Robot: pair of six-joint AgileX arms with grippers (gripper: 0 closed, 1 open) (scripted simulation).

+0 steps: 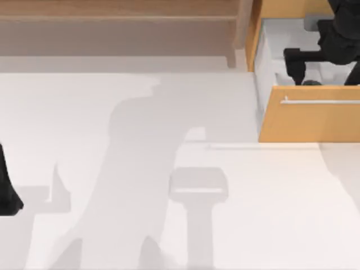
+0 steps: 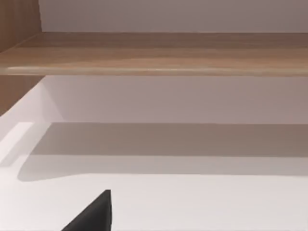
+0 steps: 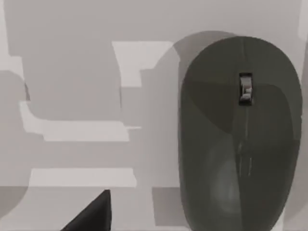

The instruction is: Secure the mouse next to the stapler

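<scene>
Left gripper (image 1: 8, 197) sits parked at the table's left edge, well away from the work — can't tell its finger state. Right gripper (image 1: 304, 64) is over the open orange drawer (image 1: 309, 121) at top right; finger spread can't be told, though it doesn't look to be holding anything. Mouse (image 3: 238, 139) lies flat on the drawer floor just beneath it — long axis along the wrist view's vertical, scroll wheel at the far end; right arm is clearly nearer.
</scene>
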